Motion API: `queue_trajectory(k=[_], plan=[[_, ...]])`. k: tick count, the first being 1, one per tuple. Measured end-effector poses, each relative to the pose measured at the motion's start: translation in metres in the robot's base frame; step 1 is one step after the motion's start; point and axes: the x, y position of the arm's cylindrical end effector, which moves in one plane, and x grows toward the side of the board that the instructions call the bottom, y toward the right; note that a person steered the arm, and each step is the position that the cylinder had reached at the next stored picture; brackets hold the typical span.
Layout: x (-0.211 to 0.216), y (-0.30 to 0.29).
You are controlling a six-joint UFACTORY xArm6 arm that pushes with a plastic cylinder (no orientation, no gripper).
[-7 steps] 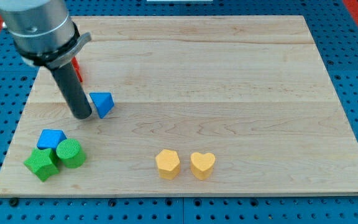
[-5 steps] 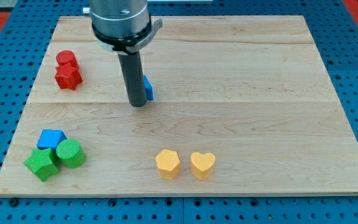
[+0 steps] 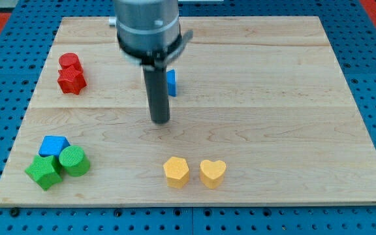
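Note:
My tip (image 3: 160, 120) rests on the wooden board (image 3: 273, 98) a little left of its middle. The nearest block is a blue one (image 3: 171, 83), just above and to the right of the tip; the rod hides most of it, so its shape cannot be made out, and I cannot tell whether rod and block touch. Below the tip, near the view's bottom, sit a yellow hexagon (image 3: 175, 172) and a yellow heart (image 3: 212, 173) side by side.
Two red blocks, a cylinder (image 3: 69, 62) and a star (image 3: 72, 81), stand together at the upper left. At the lower left a blue block (image 3: 53, 145), a green cylinder (image 3: 74, 160) and a green star-like block (image 3: 44, 172) cluster near the board's corner.
My tip has swept from the left side towards the middle. The blue block has been pushed right and up the board.

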Motion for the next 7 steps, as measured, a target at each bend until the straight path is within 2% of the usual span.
queue_trajectory(k=[2, 3, 4, 5, 6, 7], plan=[[0.060, -0.039], [0.070, -0.058], [0.113, -0.058], [0.115, -0.096], [0.073, -0.130], [0.048, -0.136]])
